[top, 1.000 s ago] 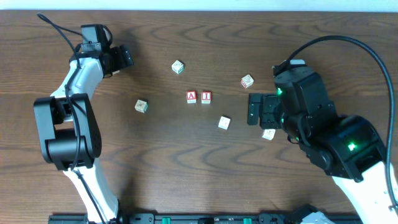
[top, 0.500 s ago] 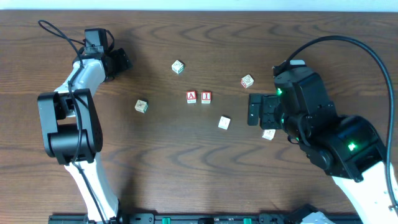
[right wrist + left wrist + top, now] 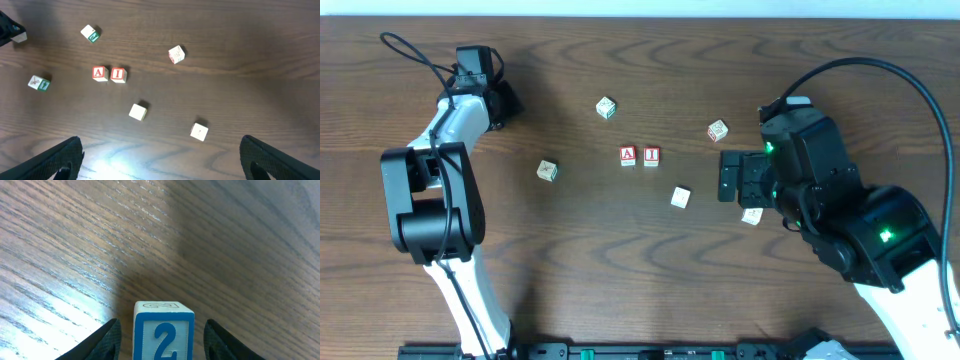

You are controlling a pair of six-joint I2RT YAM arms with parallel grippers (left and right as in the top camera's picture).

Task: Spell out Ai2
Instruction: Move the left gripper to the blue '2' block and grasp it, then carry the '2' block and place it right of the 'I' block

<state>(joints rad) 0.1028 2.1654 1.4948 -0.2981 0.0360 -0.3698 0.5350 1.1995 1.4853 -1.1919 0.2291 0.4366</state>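
The red-framed "A" cube [image 3: 628,155] and the red-framed "I" cube [image 3: 651,155] sit side by side, with a small gap between them, at the table's middle; they also show in the right wrist view as the "A" cube [image 3: 100,73] and the "I" cube [image 3: 118,75]. The blue "2" cube [image 3: 163,332] stands on the table between the fingers of my left gripper [image 3: 163,342], with a gap on each side; the gripper is open. In the overhead view my left gripper [image 3: 506,100] is at the far left back and hides that cube. My right gripper [image 3: 160,165] is wide open and empty, raised above the table right of the middle.
Pale cubes lie scattered: one at the back [image 3: 606,107], one at the right back [image 3: 717,130], one at the left [image 3: 547,171], one near the middle [image 3: 680,197], and one by the right arm [image 3: 751,215].
My left gripper has lowered slightly toward the table at the far left corner. The right arm and all the cubes on the table have not moved.
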